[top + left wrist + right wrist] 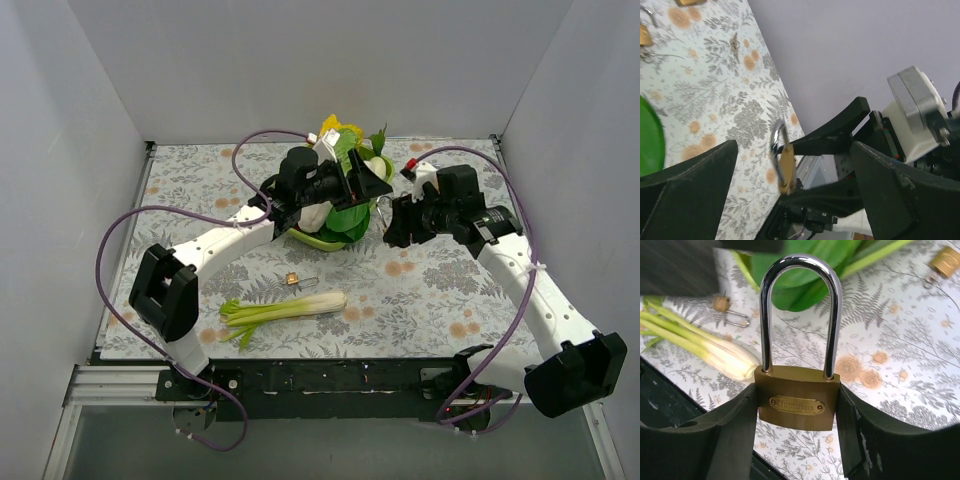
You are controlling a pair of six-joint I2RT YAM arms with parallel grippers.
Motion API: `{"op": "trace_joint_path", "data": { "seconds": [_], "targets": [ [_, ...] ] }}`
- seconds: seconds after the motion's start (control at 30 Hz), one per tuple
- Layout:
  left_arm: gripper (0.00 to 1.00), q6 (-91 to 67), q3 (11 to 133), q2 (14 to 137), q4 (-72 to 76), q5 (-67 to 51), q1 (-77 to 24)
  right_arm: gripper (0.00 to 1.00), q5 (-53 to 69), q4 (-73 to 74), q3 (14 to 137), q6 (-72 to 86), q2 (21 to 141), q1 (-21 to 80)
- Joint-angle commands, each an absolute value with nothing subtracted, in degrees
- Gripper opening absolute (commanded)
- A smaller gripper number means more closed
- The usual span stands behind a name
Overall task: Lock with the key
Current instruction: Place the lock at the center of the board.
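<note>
A brass padlock [797, 402] with a steel shackle, both legs seated in the body, is clamped upright between my right gripper's [797, 407] fingers. In the top view that gripper [392, 222] hovers above the table right of the green bowl [318, 240]. My left gripper [368, 186] is open and empty, just left of it. In the left wrist view the padlock [785, 165] shows edge-on between my spread left gripper's [794, 150] fingers, not touched by them. A small brass padlock with a steel shackle lies on the cloth; it also shows in the right wrist view [723, 304].
The green bowl holds leaves and yellow and white produce under the left arm. A leek [285, 308] lies near the front edge. A small red cap [410, 165] sits on the right arm. Another small brass object [945, 260] lies on the floral cloth.
</note>
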State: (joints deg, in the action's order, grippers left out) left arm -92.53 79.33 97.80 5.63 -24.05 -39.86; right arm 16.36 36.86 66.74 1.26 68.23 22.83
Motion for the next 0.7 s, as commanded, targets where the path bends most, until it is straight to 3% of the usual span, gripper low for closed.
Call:
{"op": "trace_joint_path", "data": {
  "seconds": [0.0, 0.13, 0.37, 0.5, 0.67],
  "targets": [
    [0.98, -83.45, 81.82, 91.59, 2.29, -23.12, -35.0, 0.01, 16.0, 37.0, 68.03, 0.18, 67.06, 16.28],
    [0.98, -70.19, 81.92, 87.55, -4.81, -25.05, -30.77, 0.01, 15.91, 38.76, 68.9, -6.57, 73.01, 5.65],
    [0.98, -49.15, 91.11, 86.39, -24.76, -22.68, -26.55, 0.01, 6.26, 33.23, 69.08, -13.53, 83.48, 1.32],
    [0.98, -46.58, 94.4, 88.5, -36.89, -22.58, -24.53, 0.01, 4.13, 30.68, 70.74, -13.97, 90.07, 0.62],
    [0.98, -46.32, 91.15, 85.79, -37.88, -27.86, -21.36, 0.01, 4.57, 27.52, 74.44, -14.33, 99.3, -2.37]
  ]
}}
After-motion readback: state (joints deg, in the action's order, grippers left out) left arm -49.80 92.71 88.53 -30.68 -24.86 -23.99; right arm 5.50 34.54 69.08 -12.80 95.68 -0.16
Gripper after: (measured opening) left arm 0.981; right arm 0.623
